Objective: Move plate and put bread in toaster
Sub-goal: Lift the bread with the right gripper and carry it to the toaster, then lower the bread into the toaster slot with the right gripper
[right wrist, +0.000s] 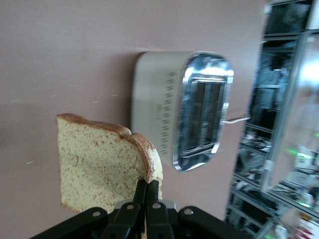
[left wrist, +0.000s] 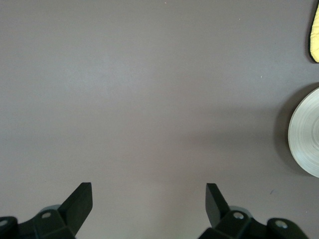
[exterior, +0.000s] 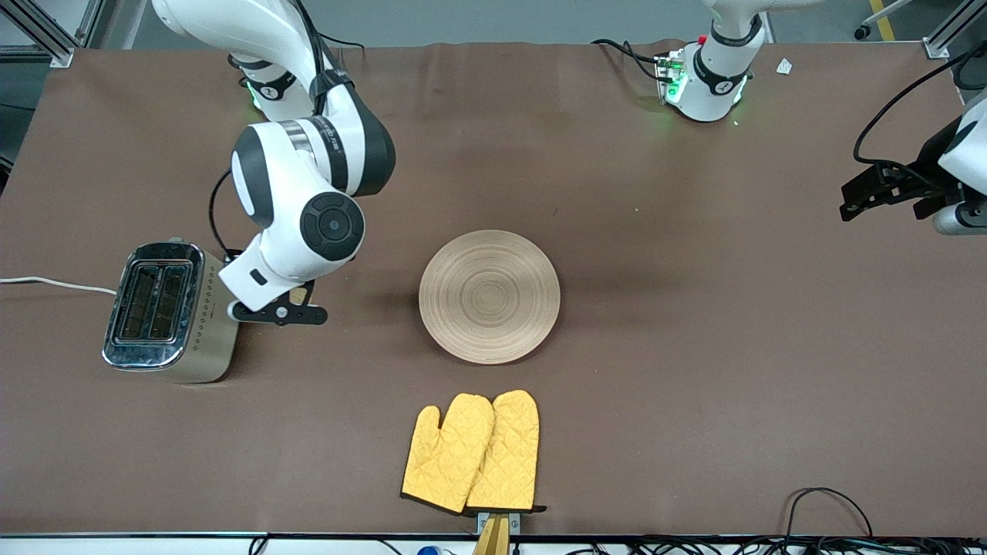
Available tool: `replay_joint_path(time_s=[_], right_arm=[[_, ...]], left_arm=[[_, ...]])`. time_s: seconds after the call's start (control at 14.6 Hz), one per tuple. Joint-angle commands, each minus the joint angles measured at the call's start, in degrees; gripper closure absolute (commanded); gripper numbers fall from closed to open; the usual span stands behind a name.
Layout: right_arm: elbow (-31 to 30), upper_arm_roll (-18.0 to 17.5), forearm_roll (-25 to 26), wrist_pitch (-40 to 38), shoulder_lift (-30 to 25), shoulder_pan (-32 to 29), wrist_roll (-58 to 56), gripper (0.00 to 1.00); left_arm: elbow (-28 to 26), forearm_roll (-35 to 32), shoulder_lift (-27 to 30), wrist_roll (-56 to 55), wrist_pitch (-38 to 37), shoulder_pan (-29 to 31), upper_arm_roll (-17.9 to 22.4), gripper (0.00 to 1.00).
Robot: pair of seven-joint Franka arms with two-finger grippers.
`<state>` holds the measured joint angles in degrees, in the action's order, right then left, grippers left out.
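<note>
right gripper (right wrist: 148, 191) carries the bread (right wrist: 102, 167) in the air just beside the toaster (exterior: 168, 310).

its fingers are clamped on the slice's crust edge, the bread held on edge over bare table next to the toaster, which stands toward the right arm's end with both slots up. the plate (exterior: 490, 296) lies flat mid-table, with a pair of yellow oven mitts (exterior: 472, 452) nearer the front camera. the left gripper (left wrist: 148, 199) waits over the table at the left arm's end, fingers spread wide with nothing between them.
</note>
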<state>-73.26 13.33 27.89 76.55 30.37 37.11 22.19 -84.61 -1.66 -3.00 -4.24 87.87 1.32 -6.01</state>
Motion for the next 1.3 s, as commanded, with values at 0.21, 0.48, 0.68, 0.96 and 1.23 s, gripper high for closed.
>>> replay_joint_path(time_s=[0.21,0.48,0.68,0.96,1.23], right_arm=[[-3.5,0.0,11.9,-4.1,-2.3,-0.5,-4.2,1.0],[-10.4,1.1,17.8,-2.5,-6.3,-2.6,-4.4,1.0],[-21.5,1.1,21.8,5.1,-13.4,-4.4,-4.5,1.0],[-24.4,1.1,23.3,8.9,-14.2,-5.3,-4.4,1.0],[-25.3,1.1,24.4,10.2,-14.0,-6.0,-4.4,1.0]], left_arm=[[0.9,0.8,-0.3,-0.3,-0.1,-0.1,-0.8,0.0],[0.9,0.6,-0.4,0.6,0.0,0.4,-0.7,0.0],[0.9,0.6,-0.7,0.5,0.1,0.0,-0.7,0.0],[0.9,0.6,-0.8,0.5,0.2,0.0,-0.7,0.0],[0.9,0.5,-0.8,0.6,0.2,-0.1,-0.7,0.0]])
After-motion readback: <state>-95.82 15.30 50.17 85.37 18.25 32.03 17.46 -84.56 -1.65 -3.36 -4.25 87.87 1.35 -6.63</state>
